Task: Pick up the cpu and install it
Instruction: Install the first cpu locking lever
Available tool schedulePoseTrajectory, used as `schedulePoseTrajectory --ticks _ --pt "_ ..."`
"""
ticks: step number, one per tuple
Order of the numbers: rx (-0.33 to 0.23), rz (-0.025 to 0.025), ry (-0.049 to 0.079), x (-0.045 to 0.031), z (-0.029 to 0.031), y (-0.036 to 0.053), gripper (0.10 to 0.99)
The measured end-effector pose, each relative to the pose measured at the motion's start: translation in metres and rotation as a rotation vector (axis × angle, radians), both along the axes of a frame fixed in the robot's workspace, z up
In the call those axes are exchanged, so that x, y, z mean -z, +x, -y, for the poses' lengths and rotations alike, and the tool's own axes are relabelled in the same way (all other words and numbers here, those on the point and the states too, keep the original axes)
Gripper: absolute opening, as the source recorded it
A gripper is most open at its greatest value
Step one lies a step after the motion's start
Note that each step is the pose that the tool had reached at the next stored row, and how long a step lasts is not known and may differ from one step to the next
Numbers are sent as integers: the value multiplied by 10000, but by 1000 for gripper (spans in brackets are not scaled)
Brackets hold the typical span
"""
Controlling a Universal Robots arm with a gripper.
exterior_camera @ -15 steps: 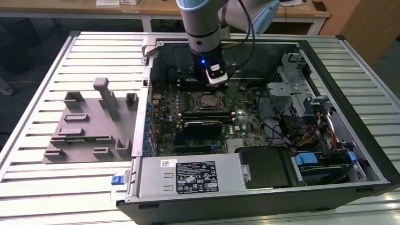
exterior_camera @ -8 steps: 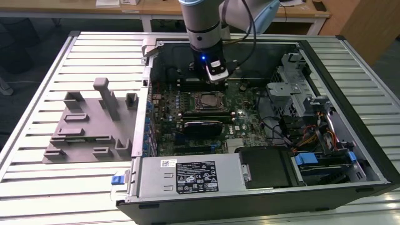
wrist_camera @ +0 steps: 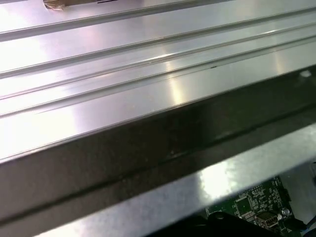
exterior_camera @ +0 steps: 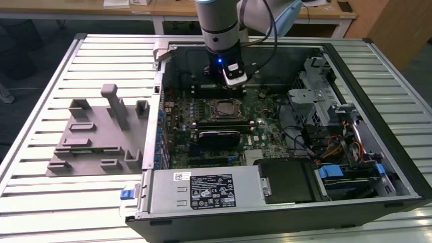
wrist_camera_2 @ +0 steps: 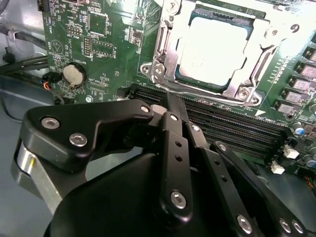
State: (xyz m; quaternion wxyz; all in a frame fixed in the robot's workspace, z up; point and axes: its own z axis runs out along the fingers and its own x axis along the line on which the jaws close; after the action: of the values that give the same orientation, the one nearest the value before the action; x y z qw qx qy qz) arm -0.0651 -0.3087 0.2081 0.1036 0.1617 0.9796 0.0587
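One cpu (wrist_camera_2: 211,49): upper right of the second wrist view, lying flat inside its socket (wrist_camera_2: 165,59) on the motherboard (wrist_camera_2: 98,44). In the exterior view it sits at frame centre (exterior_camera: 223,109).

One socket: metal frame around the cpu on all sides.

One gripper, mine (exterior_camera: 233,81): upper centre of the exterior view, hanging inside the open computer case (exterior_camera: 284,202), above the board and just above the cpu in the frame. My black linkage (wrist_camera_2: 170,163) covers the lower half of the second wrist view, fingers drawn together to a narrow tip near the memory slots (wrist_camera_2: 232,131). My jaws read as closed, with nothing between them and nothing touched.

One coin battery (wrist_camera_2: 74,75): upper left of the second wrist view.

One grey tray (exterior_camera: 94,136): left of the exterior view, on the slatted table (exterior_camera: 40,192), beside the case.

One case rim (wrist_camera: 163,148): dark band across the first wrist view, table slats above it.
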Motion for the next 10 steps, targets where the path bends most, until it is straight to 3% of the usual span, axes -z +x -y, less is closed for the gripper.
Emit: schedulePoseTrajectory --ticks 2,3,6,10 --pt "0 -4 0 0 0 0 106" --pt "-1 -52 0 0 0 2 106" --pt "-1 -299 -15 2 1 7 106" --pt "0 -469 -24 2 19 14 106"
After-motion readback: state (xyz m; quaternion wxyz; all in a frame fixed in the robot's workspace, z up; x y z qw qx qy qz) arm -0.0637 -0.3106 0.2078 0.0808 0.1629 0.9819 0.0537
